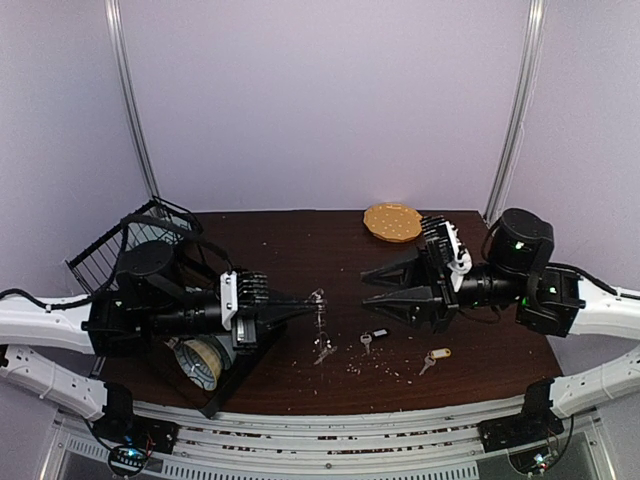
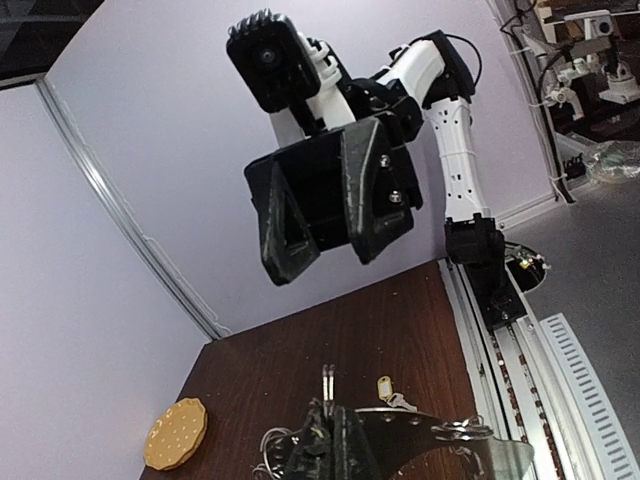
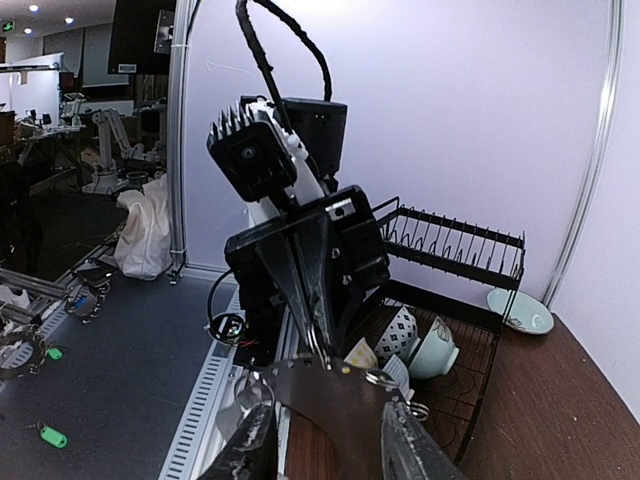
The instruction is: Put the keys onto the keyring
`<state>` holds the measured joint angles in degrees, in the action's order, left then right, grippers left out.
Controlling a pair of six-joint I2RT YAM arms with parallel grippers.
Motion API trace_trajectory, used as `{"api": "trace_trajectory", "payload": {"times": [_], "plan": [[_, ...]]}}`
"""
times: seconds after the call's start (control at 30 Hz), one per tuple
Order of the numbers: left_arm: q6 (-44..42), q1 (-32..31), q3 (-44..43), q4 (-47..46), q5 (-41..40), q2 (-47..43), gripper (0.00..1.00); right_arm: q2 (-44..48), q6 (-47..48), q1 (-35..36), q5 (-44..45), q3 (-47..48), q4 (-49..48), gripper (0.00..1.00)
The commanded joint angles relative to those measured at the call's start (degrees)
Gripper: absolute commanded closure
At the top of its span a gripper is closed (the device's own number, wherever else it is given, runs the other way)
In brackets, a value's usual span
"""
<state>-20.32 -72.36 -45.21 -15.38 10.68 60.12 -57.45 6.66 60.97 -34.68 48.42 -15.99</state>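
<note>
Silvery keyring (image 1: pixel 319 297) is dangling, pinched in the left hand (image 1: pixel 311 300); floppy, it risks slipping while the right hand (image 1: pixel 363 285) is hovering open, empty.

A dark brown table (image 1: pixel 300 250) is strewn with pale crumbs (image 1: pixel 385 368). A round yellow-tan dotted disc (image 1: pixel 392 222) is set near its far edge. A black wire dish rack (image 1: pixel 135 235) is placed at the left end. A pale green bowl (image 3: pixel 437 350) and a patterned cup (image 3: pixel 398 333) are held in it, and another pale bowl (image 3: pixel 520 311) is seen near it.
</note>
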Motion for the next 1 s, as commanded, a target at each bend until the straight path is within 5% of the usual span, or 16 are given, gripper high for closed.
{"api": "trace_trajectory", "payload": {"times": [0.0,0.5,0.77,0.97], "plan": [[-10.1,0.2,-6.2,11.8,7.3,-3.4,1.0,3.9,3.3,-0.7,2.3,1.6,7.5,0.61],[-24.4,0.2,-21.8,35.8,25.7,-0.7,1.0,6.7,0.7,-1.3,15.5,-4.8,5.2,0.62],[-25.9,0.2,-24.5,39.2,27.3,2.0,1.0,5.7,-1.2,-2.1,18.5,-5.7,4.4,0.62],[-22.9,0.2,-22.9,38.1,24.6,1.6,1.0,0.6,-9.3,-3.9,31.8,-2.9,11.2,0.58]]}}
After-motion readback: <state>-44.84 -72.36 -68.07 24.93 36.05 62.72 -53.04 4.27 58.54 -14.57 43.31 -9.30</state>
